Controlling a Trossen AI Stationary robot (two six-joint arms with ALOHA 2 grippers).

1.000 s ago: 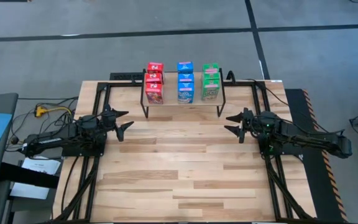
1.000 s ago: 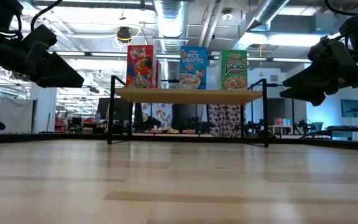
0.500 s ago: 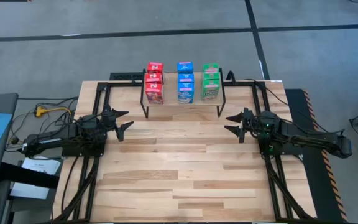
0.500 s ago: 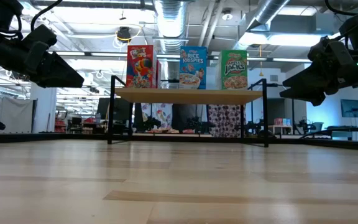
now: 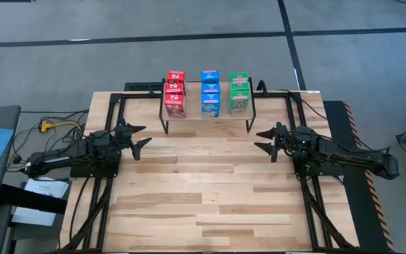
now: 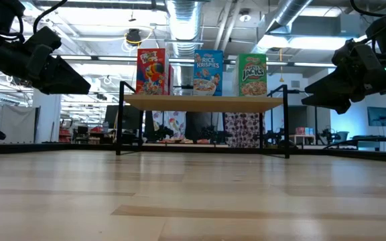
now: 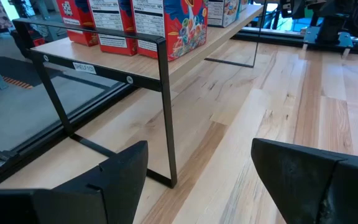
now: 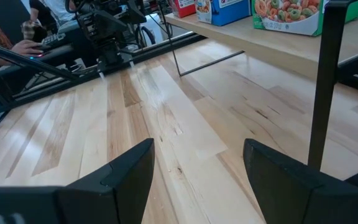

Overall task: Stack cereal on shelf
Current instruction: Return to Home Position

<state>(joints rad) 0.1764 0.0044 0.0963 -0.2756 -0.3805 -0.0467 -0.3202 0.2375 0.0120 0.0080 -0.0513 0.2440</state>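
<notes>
The shelf (image 5: 207,116), a light-wood board on black wire legs, stands at the table's far middle. On it the cereal boxes stand upright on their bases in three rows running front to back: red (image 5: 175,94), blue (image 5: 210,93), green (image 5: 239,92). In the low view the front boxes show as red (image 6: 151,71), blue (image 6: 208,73), green (image 6: 252,74). My left gripper (image 5: 141,137) hovers open at the table's left, short of the shelf. My right gripper (image 5: 263,140) hovers open at the right. Both hold nothing.
Black frame rails (image 5: 107,120) run along the table's left and right sides and behind the shelf. The wooden tabletop (image 5: 203,190) stretches bare between the arms and toward the near edge. A person's hand (image 8: 25,46) shows beyond the table in the right wrist view.
</notes>
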